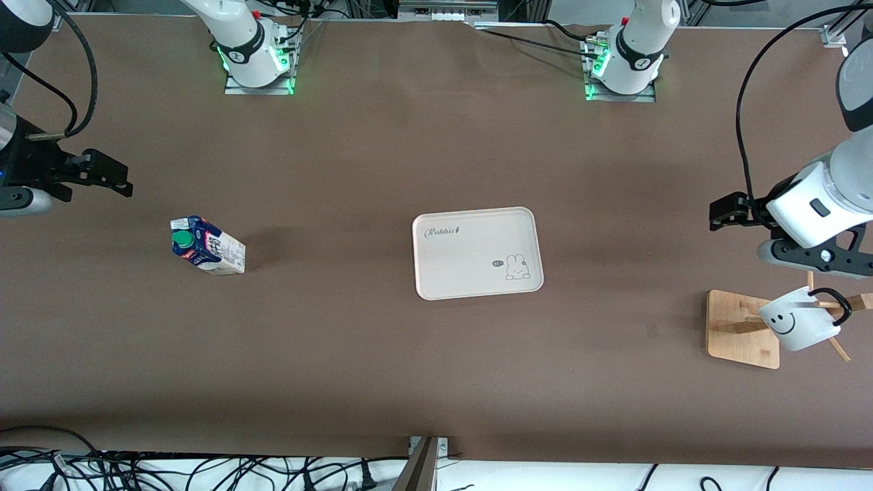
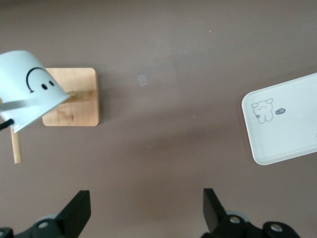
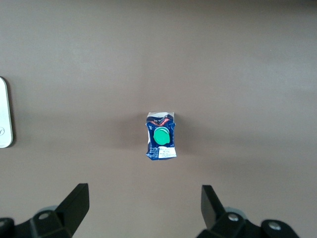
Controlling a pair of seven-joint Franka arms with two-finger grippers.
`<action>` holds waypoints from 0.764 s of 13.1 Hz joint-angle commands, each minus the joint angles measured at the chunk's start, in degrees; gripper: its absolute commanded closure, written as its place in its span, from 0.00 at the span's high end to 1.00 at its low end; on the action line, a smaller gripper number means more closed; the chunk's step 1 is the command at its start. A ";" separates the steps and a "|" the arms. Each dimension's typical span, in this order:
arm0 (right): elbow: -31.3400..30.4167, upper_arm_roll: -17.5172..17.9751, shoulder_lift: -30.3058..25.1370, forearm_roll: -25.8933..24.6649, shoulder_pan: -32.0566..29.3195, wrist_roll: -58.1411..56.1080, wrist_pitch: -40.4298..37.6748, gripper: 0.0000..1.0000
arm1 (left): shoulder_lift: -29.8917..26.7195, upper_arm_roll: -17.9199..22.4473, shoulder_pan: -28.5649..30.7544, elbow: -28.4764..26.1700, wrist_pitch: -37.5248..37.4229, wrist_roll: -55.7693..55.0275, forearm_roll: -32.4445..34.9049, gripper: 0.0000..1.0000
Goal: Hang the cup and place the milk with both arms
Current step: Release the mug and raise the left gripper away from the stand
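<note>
The white cup [image 1: 794, 324] with the smiley face hangs tilted by its black handle on a peg of a wooden rack [image 1: 733, 341] at the left arm's end of the table. It also shows in the left wrist view [image 2: 29, 89]. My left gripper [image 1: 726, 211] is open and empty in the air, over bare table beside the rack [image 2: 79, 99]; its own view shows it open too [image 2: 147, 208]. The milk carton [image 1: 208, 247] stands upright at the right arm's end. My right gripper [image 1: 112, 176] is open and empty, apart from the milk [image 3: 161, 136], as its wrist view shows [image 3: 145, 206].
A cream tray [image 1: 477, 273] with a rabbit drawing lies empty at the table's middle; it also shows in the left wrist view [image 2: 292, 124] and at the edge of the right wrist view [image 3: 4, 114]. Cables run along the table's near edge.
</note>
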 commanded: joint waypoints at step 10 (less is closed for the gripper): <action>1.11 0.07 0.48 -0.88 0.12 0.95 -0.73 1.00 | -25.55 15.74 -8.16 -30.39 12.37 0.20 -5.42 1.00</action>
